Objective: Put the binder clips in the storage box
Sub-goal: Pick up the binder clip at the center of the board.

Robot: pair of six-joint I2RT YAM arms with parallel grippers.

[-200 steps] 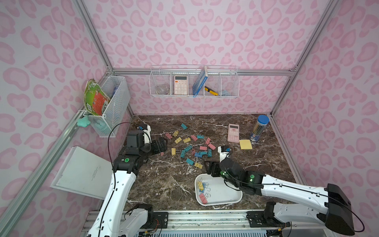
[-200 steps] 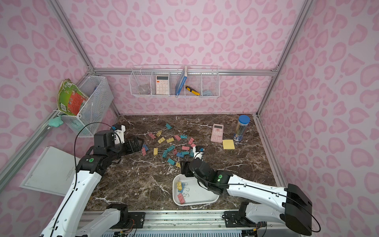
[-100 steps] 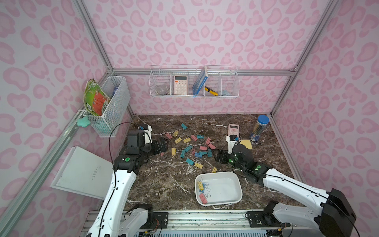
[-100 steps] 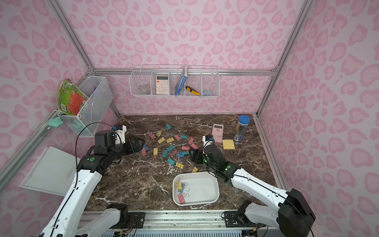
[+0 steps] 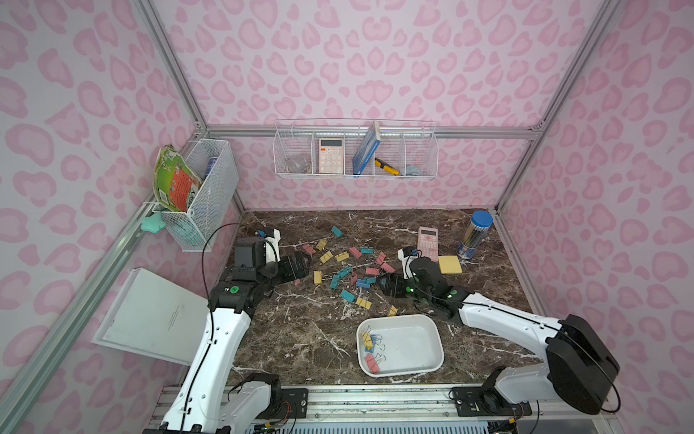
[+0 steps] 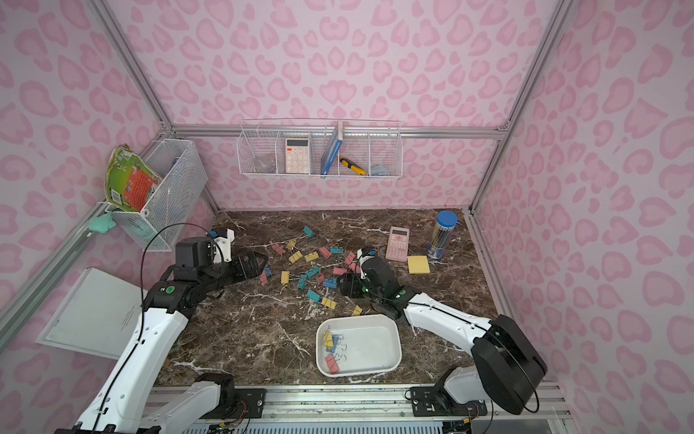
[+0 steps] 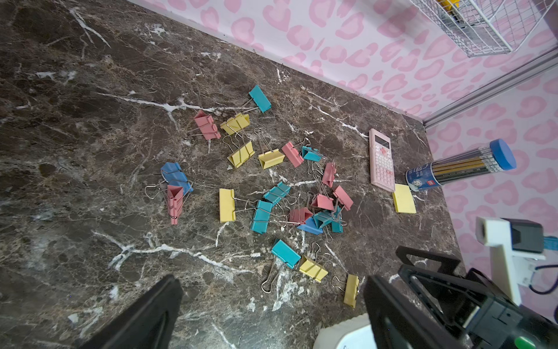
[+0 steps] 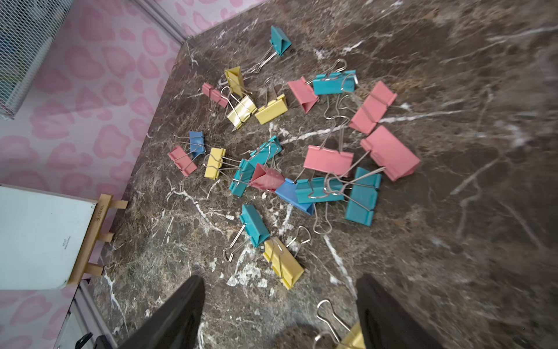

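Storage box [image 5: 409,345] sits nearest, at the bench front, holding a few clips. Beyond it, most binder clips [image 5: 340,277] lie scattered mid-bench. Right end effector [image 5: 383,282] and left end effector [image 5: 305,266] hang released and empty, flanking the pile. Step in hand: another pick, which calls for closing on a single clip. Both wrist views show a yellow clip [image 8: 353,335] low between the jaws.

1. Your left arm [image 5: 219,338], white moulded links with black joint housings, carries a round green dot [image 5: 234,289].
2. Your right arm [image 5: 503,317] matches, with a bulky black housing [image 5: 574,360].
3. Thin black cables [image 5: 203,263] loop along both.
4. Your left gripper [image 7: 273,281] and right gripper [image 8: 280,278] have flat black wedge fingers.
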